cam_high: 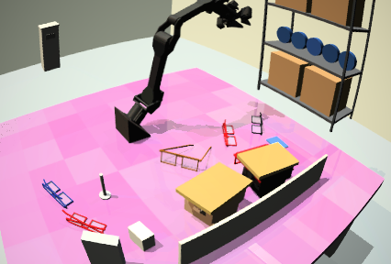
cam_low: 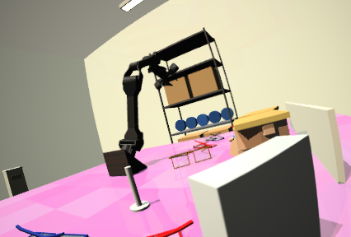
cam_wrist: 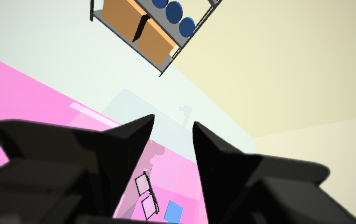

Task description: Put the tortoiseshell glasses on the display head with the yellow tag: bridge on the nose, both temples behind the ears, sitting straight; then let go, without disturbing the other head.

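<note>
The claw (cam_high: 234,16) hangs high above the pink tabletop (cam_high: 76,137), up near twelve o'clock in the top view, close to the dark shelf rack (cam_high: 262,55) with its brown boxes and blue discs. Its two black fingers stand about half open, with only floor and tabletop showing in the gap between them, so it has hold of nothing. The tortoiseshell glasses (cam_high: 184,157) stand upright near the middle of the tabletop with both temples spread, at roughly four o'clock from the arm's base (cam_high: 130,125) and just beyond the two display heads. The nearer head (cam_high: 214,188) and the farther head (cam_high: 267,162) sit side by side at about five o'clock, in front of a long curved panel (cam_high: 260,203); the top view is too coarse to tell which one carries the yellow tag. A red pair (cam_high: 229,133) and a dark pair (cam_high: 257,124) lie at three o'clock, a small blue tile (cam_high: 277,142) beside them. A blue pair (cam_high: 57,192) and another red pair (cam_high: 85,222) lie at eight o'clock, near a small upright post (cam_high: 104,187).
</note>
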You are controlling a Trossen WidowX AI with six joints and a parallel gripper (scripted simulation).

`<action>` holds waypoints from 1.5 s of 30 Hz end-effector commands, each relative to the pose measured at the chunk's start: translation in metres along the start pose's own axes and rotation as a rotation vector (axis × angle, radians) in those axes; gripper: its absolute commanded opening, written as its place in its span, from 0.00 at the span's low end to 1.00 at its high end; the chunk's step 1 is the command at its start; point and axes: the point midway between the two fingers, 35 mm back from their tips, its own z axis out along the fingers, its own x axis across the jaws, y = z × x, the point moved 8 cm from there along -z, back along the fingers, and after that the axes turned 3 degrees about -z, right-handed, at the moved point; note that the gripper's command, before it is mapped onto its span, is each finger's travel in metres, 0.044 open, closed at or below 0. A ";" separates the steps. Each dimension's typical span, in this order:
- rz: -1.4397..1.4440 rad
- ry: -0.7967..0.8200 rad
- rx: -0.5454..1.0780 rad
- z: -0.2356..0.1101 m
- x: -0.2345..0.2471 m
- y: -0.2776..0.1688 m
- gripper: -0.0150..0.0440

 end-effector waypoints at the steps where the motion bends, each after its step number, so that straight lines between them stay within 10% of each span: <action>1: -0.124 -0.002 0.142 0.030 0.025 -0.013 0.59; 13: -0.288 0.089 0.672 0.129 0.047 -0.124 0.59; 25: -0.073 0.142 1.110 0.130 0.002 -0.267 0.59; 36: 0.426 0.181 1.383 0.033 -0.046 -0.411 0.59; 45: 1.019 0.029 1.297 -0.106 -0.049 -0.485 0.59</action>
